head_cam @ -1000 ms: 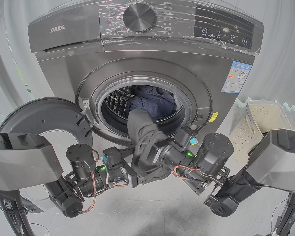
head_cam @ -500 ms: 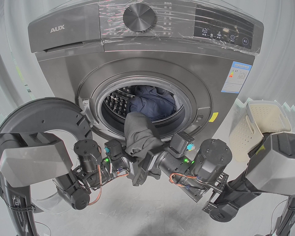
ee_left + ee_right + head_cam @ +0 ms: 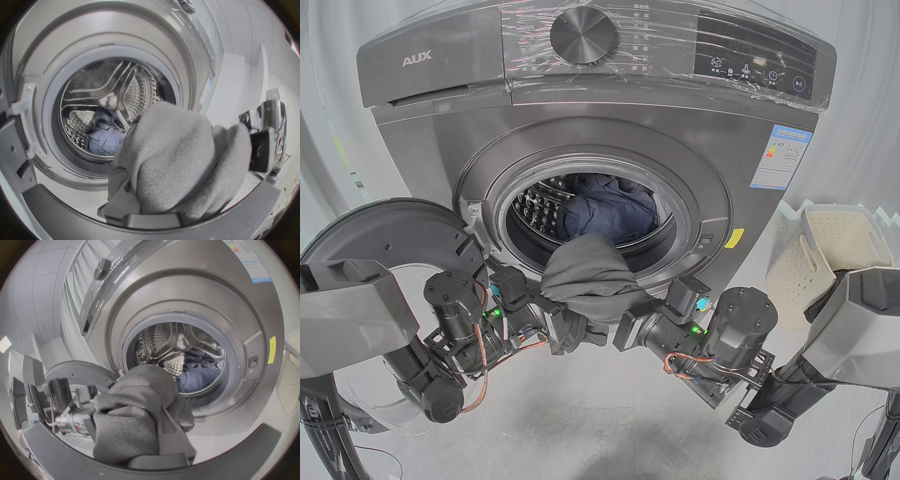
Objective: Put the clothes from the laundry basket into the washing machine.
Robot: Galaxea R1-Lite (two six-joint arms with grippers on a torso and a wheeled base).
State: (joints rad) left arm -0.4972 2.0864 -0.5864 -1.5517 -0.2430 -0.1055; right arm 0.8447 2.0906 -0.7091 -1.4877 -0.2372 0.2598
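Both arms meet just below the washing machine's (image 3: 600, 125) round opening, carrying one grey garment (image 3: 590, 275) between them. The left gripper (image 3: 565, 331) and right gripper (image 3: 625, 325) sit side by side under the cloth, each with its jaws closed on a bunch of the fabric, though the folds hide most of the fingers. Held from two sides, the garment forms a rounded mound whose top rests against the lower rim of the door seal (image 3: 669, 265), likely so it can be pushed in as one bundle without trailing. A navy garment (image 3: 609, 209) lies inside the drum (image 3: 540, 206). The door (image 3: 387, 234) is swung wide to the left, and the cream laundry basket (image 3: 831, 250) stands upright at the machine's right corner.
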